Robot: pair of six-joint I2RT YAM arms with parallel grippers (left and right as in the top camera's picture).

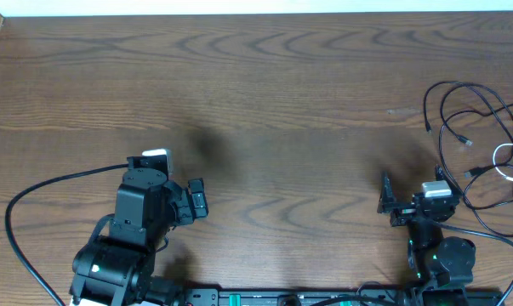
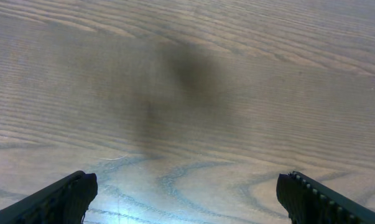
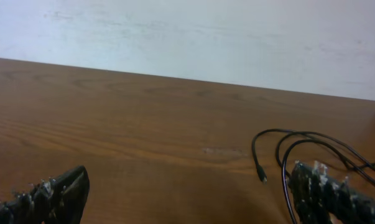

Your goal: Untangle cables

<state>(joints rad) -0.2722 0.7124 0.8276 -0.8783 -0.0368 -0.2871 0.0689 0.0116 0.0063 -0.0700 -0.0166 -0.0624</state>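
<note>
The cables lie tangled at the table's right edge. The black cable [image 1: 457, 109] makes several loops, and the white cable [image 1: 504, 159] curls among them near the edge. My right gripper [image 1: 413, 187] stands open just left of the tangle, touching nothing. In the right wrist view the black cable [image 3: 302, 138] loops past the right fingertip [image 3: 321, 193], with its plug [image 3: 260, 176] lying on the wood; the right gripper [image 3: 190, 194] is empty, and the white cable is out of this view. My left gripper [image 1: 178, 178] is open at the lower left, far from the cables. In its own view the left gripper [image 2: 187, 194] shows only bare wood.
The wooden table [image 1: 265, 93] runs back to a pale wall [image 3: 187, 31]. A thick black arm wire [image 1: 43, 183] arcs out to the left of the left arm, and another [image 1: 494, 234] curves right of the right arm's base.
</note>
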